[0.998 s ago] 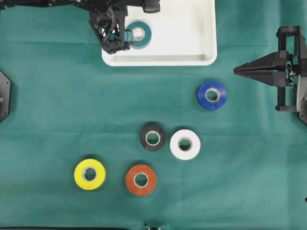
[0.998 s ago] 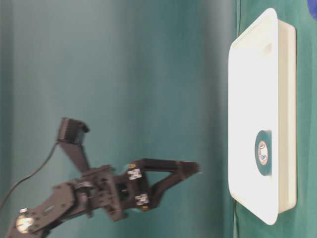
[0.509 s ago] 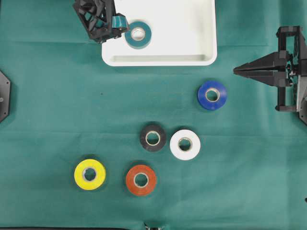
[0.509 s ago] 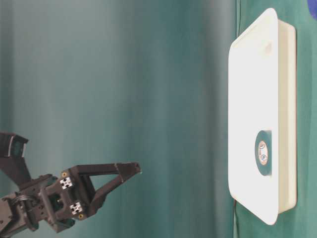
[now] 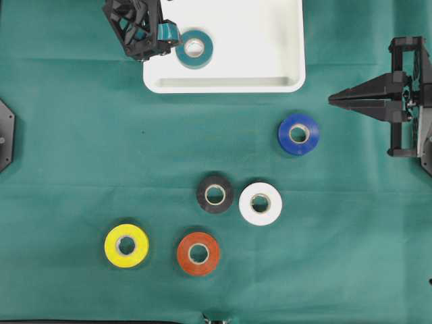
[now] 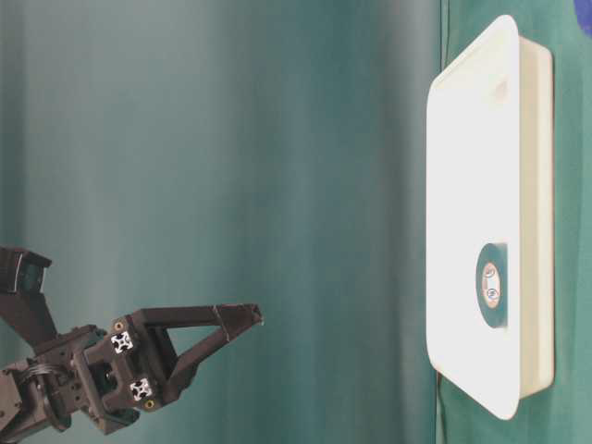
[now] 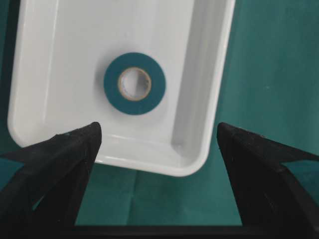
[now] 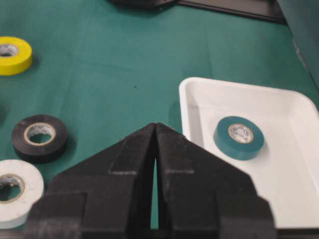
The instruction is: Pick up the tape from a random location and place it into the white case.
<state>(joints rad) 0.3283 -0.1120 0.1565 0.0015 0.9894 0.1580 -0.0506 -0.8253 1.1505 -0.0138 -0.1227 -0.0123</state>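
Overhead view: the left gripper (image 5: 164, 32), at the upper left, has its fingers spread wide and holds nothing, just beside the teal tape (image 5: 194, 48) lying flat in the white case (image 5: 270, 64). The right gripper (image 5: 332, 100), at the right edge, is pressed closed and empty.

Table-level view: the left arm is raised, apart from the case.

Left wrist view: both fingers (image 7: 55, 164) frame the tape from above; its core's printing is unreadable.

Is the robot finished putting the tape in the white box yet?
Looks done: the teal tape lies flat inside the white case. In hand: nothing; the left gripper is open above it, the right gripper shut and empty. Nothing looks left for that roll.
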